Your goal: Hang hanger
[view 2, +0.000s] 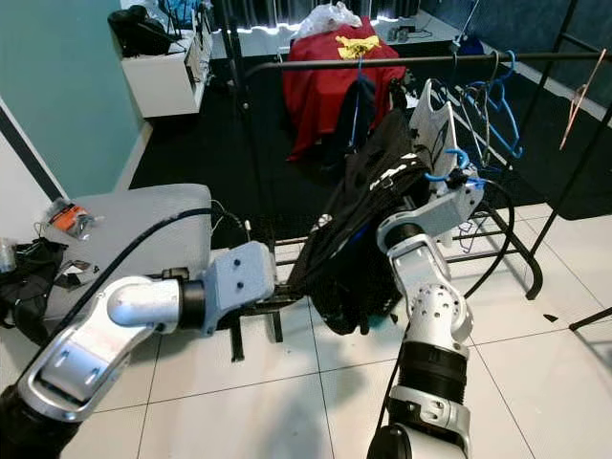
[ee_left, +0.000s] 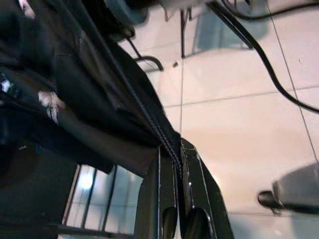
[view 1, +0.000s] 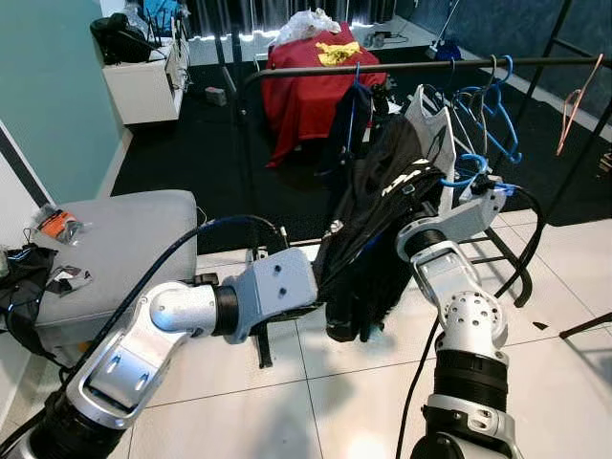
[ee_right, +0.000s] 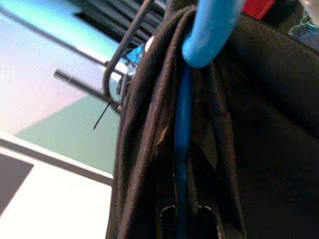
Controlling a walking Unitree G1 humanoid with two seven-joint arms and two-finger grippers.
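Two grippers, one black garment (view 1: 373, 239) on a blue hanger (view 1: 466, 168). Left to right: grey ottoman (view 1: 124, 239) with clutter on the tiles; left gripper (ee_left: 178, 164) low, fingers together and pinching the garment's dark corded edge; garment draped slantwise between the arms, below the black clothes rail (view 1: 430, 67); right gripper (ee_right: 187, 211) raised, clamped on the blue hanger, its hook near the rail, not yet over it. Further right, spare blue hangers (view 1: 497, 115) on the rail.
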